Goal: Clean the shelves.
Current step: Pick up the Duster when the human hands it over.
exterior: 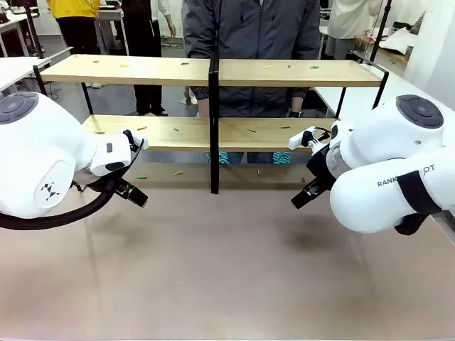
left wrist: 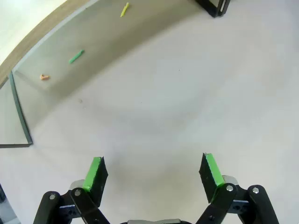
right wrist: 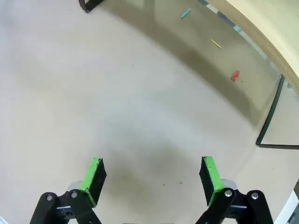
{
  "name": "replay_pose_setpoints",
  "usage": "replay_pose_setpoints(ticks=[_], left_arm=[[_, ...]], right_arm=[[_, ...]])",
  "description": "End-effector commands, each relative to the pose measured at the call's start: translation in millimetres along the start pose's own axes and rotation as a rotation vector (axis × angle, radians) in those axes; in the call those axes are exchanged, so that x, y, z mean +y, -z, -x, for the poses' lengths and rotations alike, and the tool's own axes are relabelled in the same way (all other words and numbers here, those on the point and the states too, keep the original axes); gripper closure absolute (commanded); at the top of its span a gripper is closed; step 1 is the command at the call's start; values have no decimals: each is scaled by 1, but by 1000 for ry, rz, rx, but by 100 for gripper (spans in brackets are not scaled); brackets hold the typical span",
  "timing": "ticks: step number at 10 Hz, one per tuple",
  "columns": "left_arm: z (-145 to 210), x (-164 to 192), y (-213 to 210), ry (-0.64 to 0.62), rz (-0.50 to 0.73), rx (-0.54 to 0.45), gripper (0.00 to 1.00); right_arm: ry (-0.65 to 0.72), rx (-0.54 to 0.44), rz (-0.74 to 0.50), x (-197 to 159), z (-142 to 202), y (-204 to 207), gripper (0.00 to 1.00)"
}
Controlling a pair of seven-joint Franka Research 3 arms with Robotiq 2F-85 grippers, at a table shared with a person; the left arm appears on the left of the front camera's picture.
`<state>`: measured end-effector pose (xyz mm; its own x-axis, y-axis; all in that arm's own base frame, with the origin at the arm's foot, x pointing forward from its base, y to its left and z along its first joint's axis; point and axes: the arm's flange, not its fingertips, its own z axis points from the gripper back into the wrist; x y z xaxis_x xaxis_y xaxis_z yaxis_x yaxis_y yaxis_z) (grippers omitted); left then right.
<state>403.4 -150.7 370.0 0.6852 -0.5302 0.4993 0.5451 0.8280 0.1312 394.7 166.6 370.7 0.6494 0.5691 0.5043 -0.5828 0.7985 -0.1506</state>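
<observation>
Bearing small coloured scraps [exterior: 267, 67], shelves [exterior: 149, 71], both tiers littered

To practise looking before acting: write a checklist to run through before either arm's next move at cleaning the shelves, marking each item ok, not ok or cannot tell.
1. Left tool open and empty: ok.
2. Right tool open and empty: ok.
3. Shelves free of scraps: not ok; small coloured bits lie on both boards.
4. Table under the shelves clean: not ok; a green bit and a red bit lie there.
5. Person clear of the shelves: cannot tell; stands close behind, hands mostly hidden.
</observation>
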Motion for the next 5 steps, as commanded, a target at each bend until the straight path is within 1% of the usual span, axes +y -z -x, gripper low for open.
replay_pose_setpoints(ticks=[1, 5], left_arm=[[0, 0, 0, 0, 0, 0, 0], [0, 0, 0, 0, 0, 0, 0]], right_arm=[[0, 0, 0, 0, 0, 0, 0], [0, 0, 0, 0, 0, 0, 0]])
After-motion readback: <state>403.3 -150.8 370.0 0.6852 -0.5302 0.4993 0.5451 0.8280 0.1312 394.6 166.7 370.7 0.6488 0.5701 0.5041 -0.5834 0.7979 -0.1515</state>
